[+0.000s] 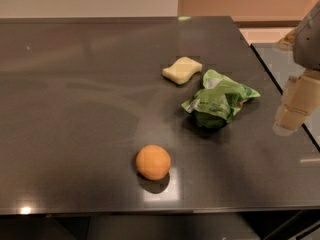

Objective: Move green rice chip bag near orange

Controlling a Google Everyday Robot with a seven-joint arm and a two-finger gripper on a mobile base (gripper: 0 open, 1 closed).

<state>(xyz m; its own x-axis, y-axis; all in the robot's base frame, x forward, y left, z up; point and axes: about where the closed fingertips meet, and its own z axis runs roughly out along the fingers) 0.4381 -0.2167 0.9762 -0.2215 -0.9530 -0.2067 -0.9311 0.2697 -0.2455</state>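
The green rice chip bag (220,101) lies crumpled on the dark table (75,94), right of centre. It is just beside a pale yellow sponge (182,70) on its far left and well apart from the orange (153,162), which sits nearer and further left. White patches show on the foil, but no brand or writing can be read. The gripper (289,119) hangs at the right edge of the view, near the bag but apart from it, its upper part cut off; it is spread wide open.
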